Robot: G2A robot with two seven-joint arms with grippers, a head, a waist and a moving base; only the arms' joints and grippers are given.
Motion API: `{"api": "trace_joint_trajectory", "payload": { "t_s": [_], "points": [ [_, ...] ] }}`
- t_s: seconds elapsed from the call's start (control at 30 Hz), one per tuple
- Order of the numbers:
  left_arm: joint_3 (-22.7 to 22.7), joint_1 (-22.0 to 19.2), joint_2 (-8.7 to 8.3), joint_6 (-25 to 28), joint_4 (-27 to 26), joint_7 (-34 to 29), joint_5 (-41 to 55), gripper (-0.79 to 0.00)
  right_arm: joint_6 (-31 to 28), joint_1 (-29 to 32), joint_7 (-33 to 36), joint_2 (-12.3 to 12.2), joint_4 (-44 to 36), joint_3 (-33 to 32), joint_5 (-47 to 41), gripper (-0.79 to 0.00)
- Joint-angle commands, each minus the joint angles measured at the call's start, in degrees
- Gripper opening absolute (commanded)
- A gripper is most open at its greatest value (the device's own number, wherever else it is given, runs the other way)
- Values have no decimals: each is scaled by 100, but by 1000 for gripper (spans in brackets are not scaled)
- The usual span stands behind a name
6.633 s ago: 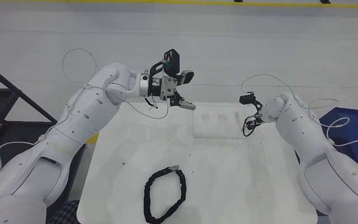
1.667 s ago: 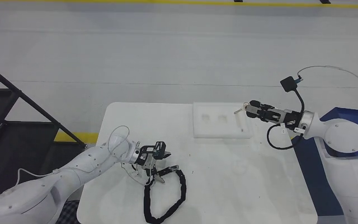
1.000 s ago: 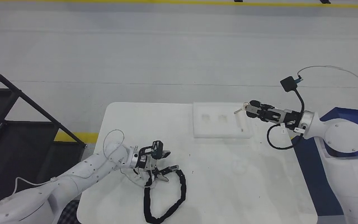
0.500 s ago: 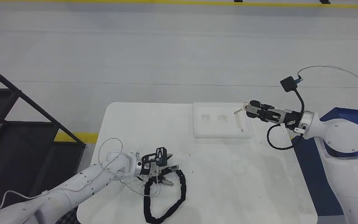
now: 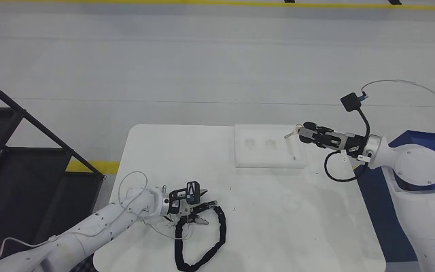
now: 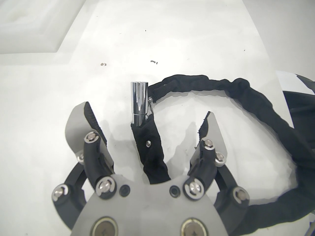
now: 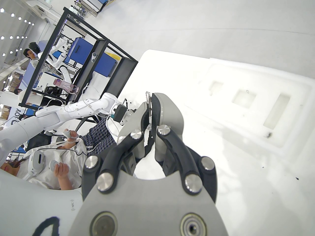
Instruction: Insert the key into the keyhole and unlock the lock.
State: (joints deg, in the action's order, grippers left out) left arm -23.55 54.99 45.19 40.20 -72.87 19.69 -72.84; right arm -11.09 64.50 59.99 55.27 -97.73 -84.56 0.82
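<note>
Left end effector (image 6: 147, 110) sits low on the counter (image 5: 306, 224), jaws spread wide either side of the lock (image 6: 139, 104), chrome cylinder between them, nothing gripped yet. Right end effector (image 7: 150, 99) hangs by the foam tray (image 7: 302, 84), pinched shut on the key (image 5: 289, 134), well apart from the lock. The danger, I'd say: squeeze the soft sleeve instead of the cylinder and the keyhole swings off line. Tray recesses: a tiny ring (image 7: 247, 91) in one, a dark speck (image 7: 269, 134) in another.

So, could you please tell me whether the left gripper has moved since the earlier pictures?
Yes. The left gripper has come away from the foam tray toward the table's near edge, open astride the chain lock's end.
</note>
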Motion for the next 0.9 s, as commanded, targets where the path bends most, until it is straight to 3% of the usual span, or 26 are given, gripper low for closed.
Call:
{"api": "trace_joint_trajectory", "payload": {
  "t_s": [0.0, 0.03, 0.13, 0.2, 0.27, 0.3, 0.57, 0.87],
  "points": [
    [-11, 16, 34, -50, 14, -7, -72, -249, 0, 0, 0, 0, 0, 0, 0, -785],
    [-16, 29, 52, -68, 27, -10, -90, -323, 0, 0, 0, 0, 0, 0, 0, -785],
    [-36, 50, 106, -111, 75, -31, -136, -339, 0, 0, 0, 0, 0, 0, 0, -785],
    [-48, 56, 146, -115, 131, -40, -146, -425, 0, 0, 0, 0, 0, 0, 0, -785],
    [-61, 63, 187, -115, 179, -48, -143, -588, 0, 0, 0, 0, 0, 0, 0, -785],
    [-75, 67, 205, -122, 198, -42, -129, -785, 0, 0, 0, 0, 0, 0, 0, -785],
    [-314, 151, 203, -77, 135, 334, -207, -785, 0, 0, 0, 0, 0, 0, 0, -785],
    [-1037, 265, -96, 240, -691, 885, -343, -785, 0, 0, 0, 0, 0, 0, 0, -785]
  ]
}}
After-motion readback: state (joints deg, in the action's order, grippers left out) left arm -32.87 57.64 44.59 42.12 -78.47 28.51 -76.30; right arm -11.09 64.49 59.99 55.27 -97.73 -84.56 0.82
